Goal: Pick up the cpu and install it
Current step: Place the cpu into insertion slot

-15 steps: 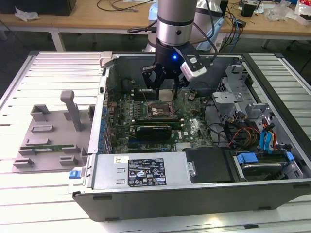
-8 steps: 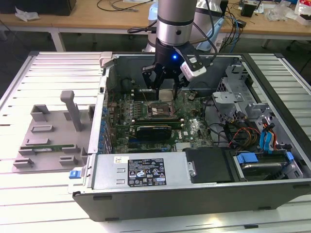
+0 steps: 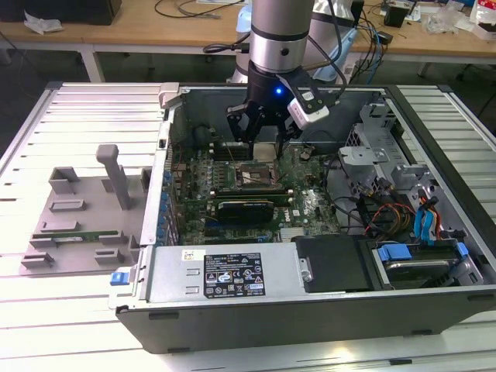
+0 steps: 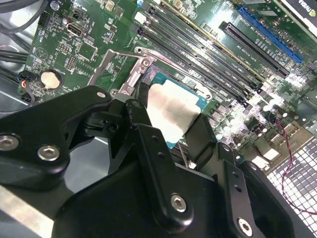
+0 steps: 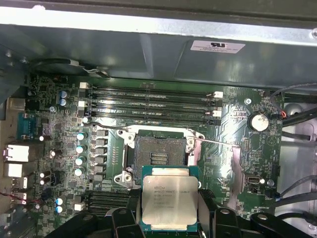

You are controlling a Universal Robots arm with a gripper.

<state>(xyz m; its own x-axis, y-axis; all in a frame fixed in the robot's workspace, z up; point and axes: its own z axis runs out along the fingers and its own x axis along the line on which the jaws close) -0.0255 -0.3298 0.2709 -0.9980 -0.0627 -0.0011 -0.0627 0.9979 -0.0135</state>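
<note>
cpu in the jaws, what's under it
The cpu hangs above the motherboard, near the open socket. The board directly beneath it is covered.

Silver arm (image 3: 279, 31), black bolted jaws

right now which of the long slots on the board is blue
The slot farthest from the cpu in the second wrist view; the others are black.

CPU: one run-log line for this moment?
gripper: shut on cpu | cpu: held above motherboard, near CPU socket | CPU socket: empty | install: not seated
</note>
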